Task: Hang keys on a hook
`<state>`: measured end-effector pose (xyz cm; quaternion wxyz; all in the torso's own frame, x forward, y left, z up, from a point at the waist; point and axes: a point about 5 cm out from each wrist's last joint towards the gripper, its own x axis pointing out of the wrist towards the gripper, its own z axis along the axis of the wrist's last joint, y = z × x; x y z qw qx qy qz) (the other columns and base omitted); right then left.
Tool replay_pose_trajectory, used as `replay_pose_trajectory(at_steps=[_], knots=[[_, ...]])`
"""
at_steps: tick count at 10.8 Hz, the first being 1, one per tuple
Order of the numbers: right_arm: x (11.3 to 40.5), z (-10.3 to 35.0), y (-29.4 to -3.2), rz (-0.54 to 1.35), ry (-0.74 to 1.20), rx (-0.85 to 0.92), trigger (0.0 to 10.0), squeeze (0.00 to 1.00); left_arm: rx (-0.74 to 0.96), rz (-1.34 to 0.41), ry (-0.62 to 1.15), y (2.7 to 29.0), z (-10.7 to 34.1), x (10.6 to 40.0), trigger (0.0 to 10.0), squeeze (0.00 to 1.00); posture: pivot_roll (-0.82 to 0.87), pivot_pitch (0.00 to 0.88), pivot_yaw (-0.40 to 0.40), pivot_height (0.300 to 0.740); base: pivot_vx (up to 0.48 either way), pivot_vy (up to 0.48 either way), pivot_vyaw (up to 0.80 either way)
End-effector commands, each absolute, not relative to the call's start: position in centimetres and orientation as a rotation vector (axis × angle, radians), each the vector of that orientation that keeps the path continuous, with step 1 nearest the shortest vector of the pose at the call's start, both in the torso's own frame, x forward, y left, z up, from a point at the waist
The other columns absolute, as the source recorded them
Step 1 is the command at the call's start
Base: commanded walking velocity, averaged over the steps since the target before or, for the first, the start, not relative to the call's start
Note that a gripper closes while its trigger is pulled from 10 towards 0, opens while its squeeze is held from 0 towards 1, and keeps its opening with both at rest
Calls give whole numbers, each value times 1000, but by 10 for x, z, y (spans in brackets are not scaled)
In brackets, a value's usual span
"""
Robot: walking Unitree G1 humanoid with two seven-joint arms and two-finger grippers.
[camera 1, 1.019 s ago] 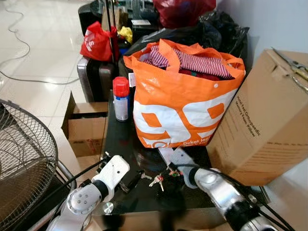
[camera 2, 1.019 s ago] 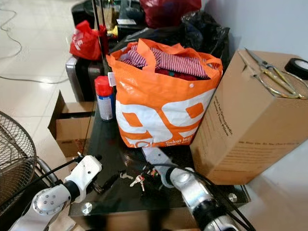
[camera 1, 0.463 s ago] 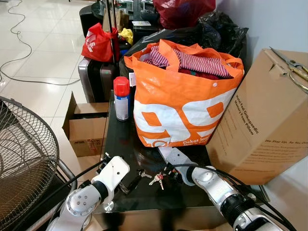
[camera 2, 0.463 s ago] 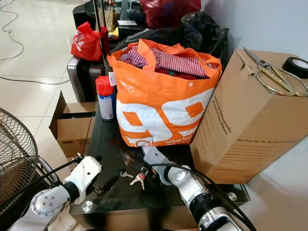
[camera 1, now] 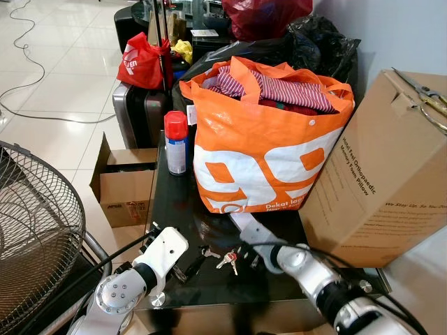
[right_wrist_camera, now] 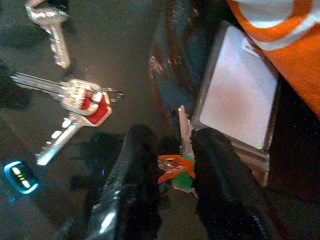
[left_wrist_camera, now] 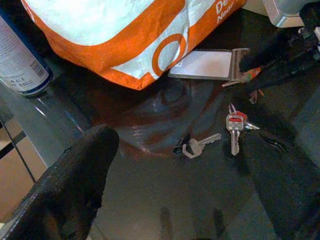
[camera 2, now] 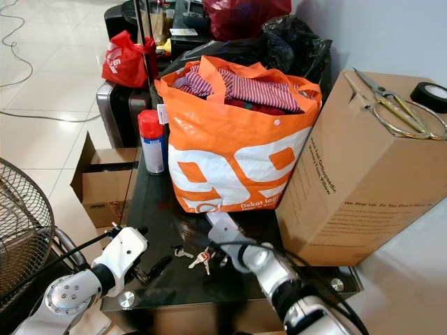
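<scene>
Two loose sets of keys lie on the black glass table: a bunch with a red-headed key and a single silver key. A third key with an orange and green tag sits between the fingers of my right gripper, which is still open around it beside a white card. In the left eye view that gripper is low over the table in front of the orange bag. My left gripper rests near the table's front left, open, its fingers spread wide of the loose keys.
A full orange shopping bag stands mid-table, with a red-capped spray can to its left. A big cardboard box with scissors on top closes the right side. A wire fan and an open carton are on the left.
My right arm has drawn a little lower and toward me, blurred now, with the gripper at the tagged key. The loose keys and left arm have stayed put.
</scene>
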<state>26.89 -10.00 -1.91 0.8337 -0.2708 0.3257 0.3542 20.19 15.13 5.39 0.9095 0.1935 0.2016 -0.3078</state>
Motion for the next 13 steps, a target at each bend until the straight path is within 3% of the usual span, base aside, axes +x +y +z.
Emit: replay_pose_trajectory(at_steps=[1,3,5,6,7,10,13], knots=[[271,-19,-108,723,708,-590,667,0,401,-649,405,148,58,202,10000,341,55,2,-91,740,0,0,0],[271,-20,-110,721,717,-589,0,0,401,-651,409,149,57,202,10000,345,54,4,-92,740,0,0,0],[276,-14,-107,722,670,-516,0,0,401,-650,408,149,57,203,10000,349,55,5,-95,740,0,0,0],[280,-6,-110,724,643,-410,10000,314,401,-647,407,149,57,203,10000,345,53,7,-99,740,0,0,0],[281,-1,-117,713,651,-311,10000,1000,400,-644,407,149,57,203,10000,349,49,8,-100,740,0,0,0],[272,-6,-130,690,714,-248,10000,1000,398,-648,407,147,56,203,10000,349,42,11,-94,740,0,0,0],[265,-7,-124,704,748,-206,10000,1000,403,-650,408,148,55,203,10000,345,45,12,-90,740,0,0,0]])
